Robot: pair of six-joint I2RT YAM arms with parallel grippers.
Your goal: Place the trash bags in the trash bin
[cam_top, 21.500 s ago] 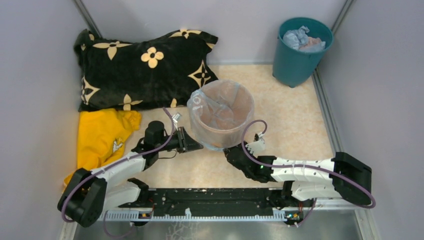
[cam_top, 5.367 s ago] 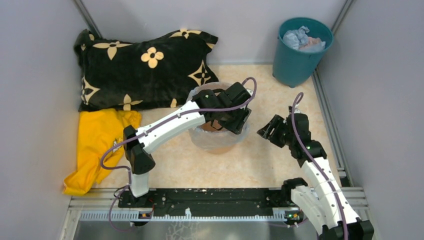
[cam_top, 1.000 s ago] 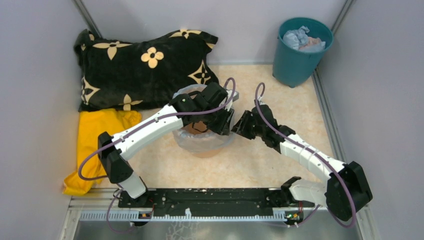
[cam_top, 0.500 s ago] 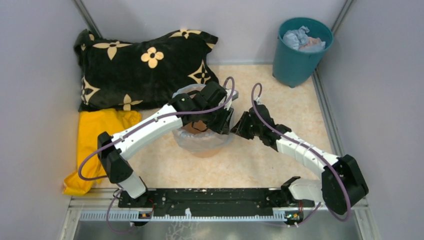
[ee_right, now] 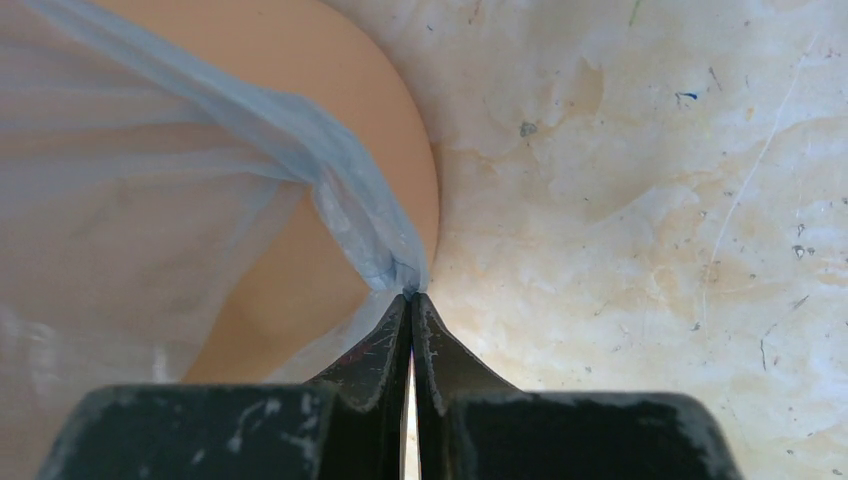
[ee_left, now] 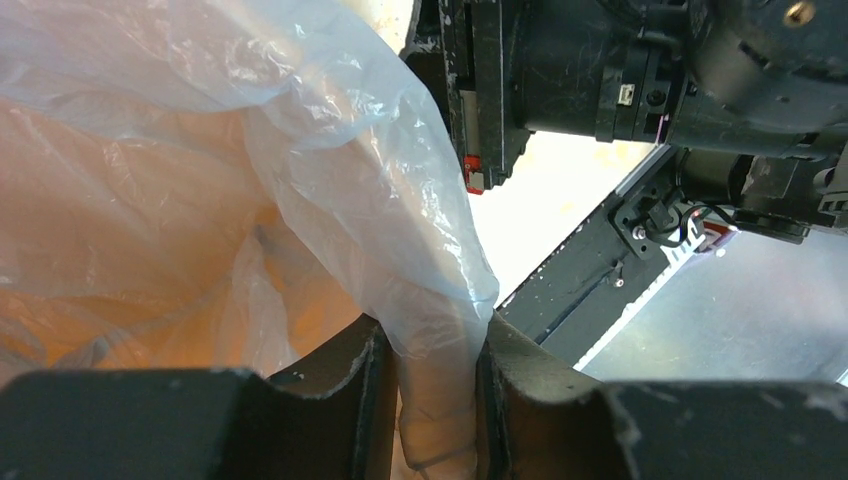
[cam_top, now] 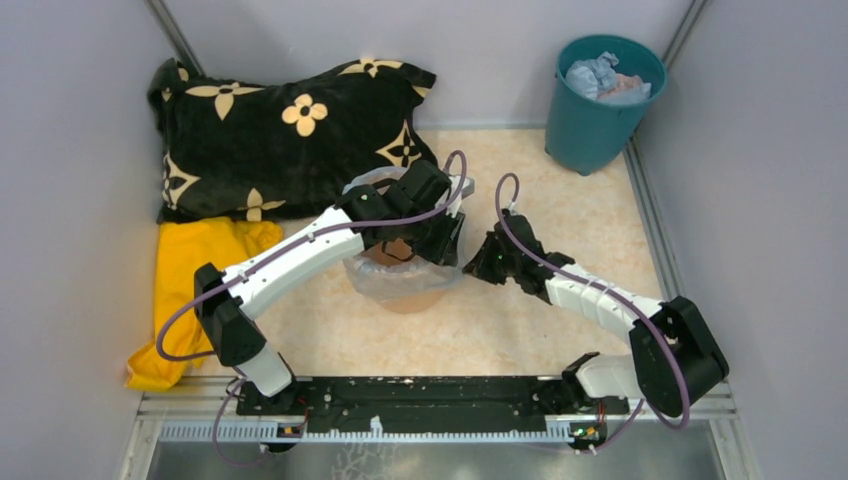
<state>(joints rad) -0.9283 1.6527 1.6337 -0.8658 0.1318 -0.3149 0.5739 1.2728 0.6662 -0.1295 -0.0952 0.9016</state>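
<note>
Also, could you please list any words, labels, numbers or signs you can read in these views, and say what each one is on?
No text can be read in any view.
On the black pillow: only cream flower and star shapes, no letters.
On the plastic bag, orange bin, teal bin and yellow cloth: no print shows.

Both my arms are built alike: the left arm [cam_top: 300,250] and the right arm [cam_top: 600,300] carry smooth white shells on the long links, with chunky black housings at every joint. A purple cable [cam_top: 497,205] trails in loops along each. My left hand [ee_left: 432,350] has matte black fingers [ee_left: 340,400], scuffed and dusted with pale specks. My right hand [ee_right: 410,300] tapers to thin, worn black tips. The base rail [cam_top: 420,395] is black.
</note>
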